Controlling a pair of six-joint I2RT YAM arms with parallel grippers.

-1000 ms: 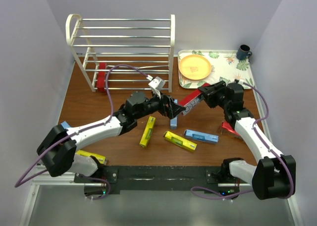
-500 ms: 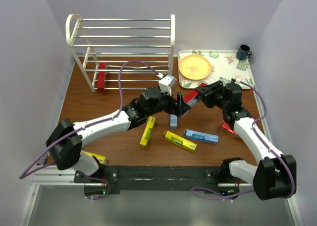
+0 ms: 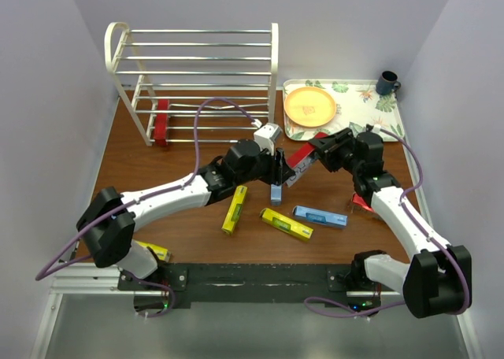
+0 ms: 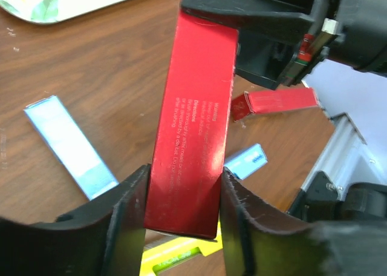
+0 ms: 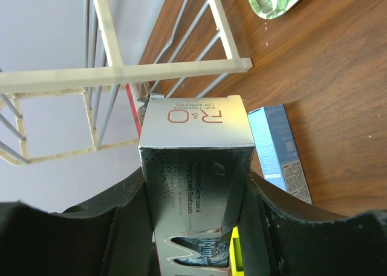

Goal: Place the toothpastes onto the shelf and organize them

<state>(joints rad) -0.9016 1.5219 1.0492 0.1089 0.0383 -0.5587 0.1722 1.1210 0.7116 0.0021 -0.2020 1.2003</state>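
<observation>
Red carton (image 3: pixel 302 160) is up off the table (image 3: pixel 142 162), hanging mid-air at centre, near the shelf's right end, and it's pinned at both ends! The right jaws are clamped on the end nearer the tray, and the left jaws are squeezed onto the long flat faces at the other end. That reads to me as a handover mid-swap.

It's likely light, stiff cardboard, smooth, a bit slick and hollow enough to dent. So pinch the flat sides near one end, gently. Two grips at once could twist it.

The shelf (image 3: pixel 273 75) stands back left, with a shelved red carton (image 3: pixel 161 121) on its bottom tier. Loose on the table are a yellow carton (image 3: pixel 234 208), a second yellow carton (image 3: pixel 287 223) and a blue carton (image 3: pixel 320 216). A second blue carton (image 3: pixel 276 192) lies right under the left jaws, and a loose red carton (image 3: pixel 364 203) lies by the right arm.

The tray (image 3: pixel 358 95) with its orange plate (image 3: pixel 309 105) and the mug (image 3: pixel 387 83) sit back right, out of the route. The shelf's end post is what to steer round.
</observation>
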